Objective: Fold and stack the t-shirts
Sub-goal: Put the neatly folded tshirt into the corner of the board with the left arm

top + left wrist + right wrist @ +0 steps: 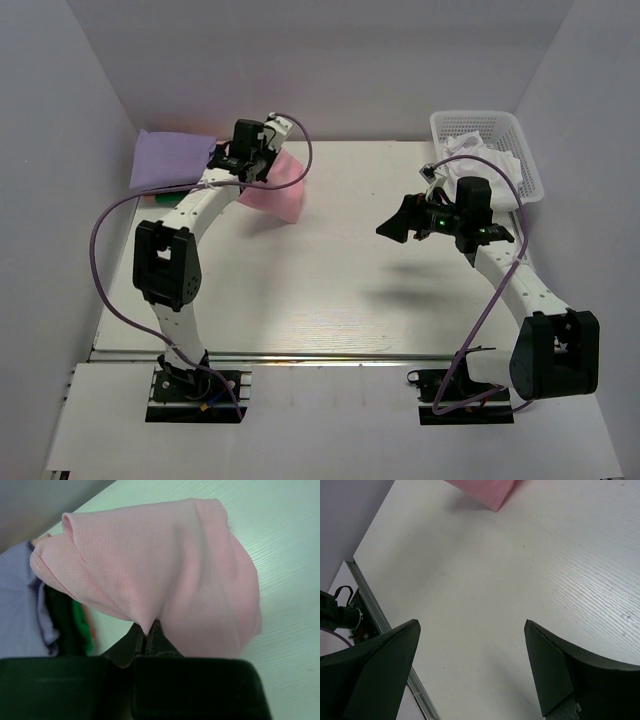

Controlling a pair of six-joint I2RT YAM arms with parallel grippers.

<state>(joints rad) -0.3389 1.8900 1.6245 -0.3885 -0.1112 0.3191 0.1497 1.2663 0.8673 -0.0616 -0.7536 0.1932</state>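
Observation:
A pink t-shirt hangs over the back left of the table, its corner also showing in the right wrist view. My left gripper is shut on a fold of the pink t-shirt, cloth bunched above its tips. In the top view the left gripper sits at the pink shirt's left edge. Beside it a lavender t-shirt tops a pile with green cloth and dark cloth under it. My right gripper hangs open over bare table, seen mid-right in the top view.
A white lattice basket with white cloth in it stands at the back right, behind the right arm. Grey walls close in the table on three sides. A metal rail runs along the near edge.

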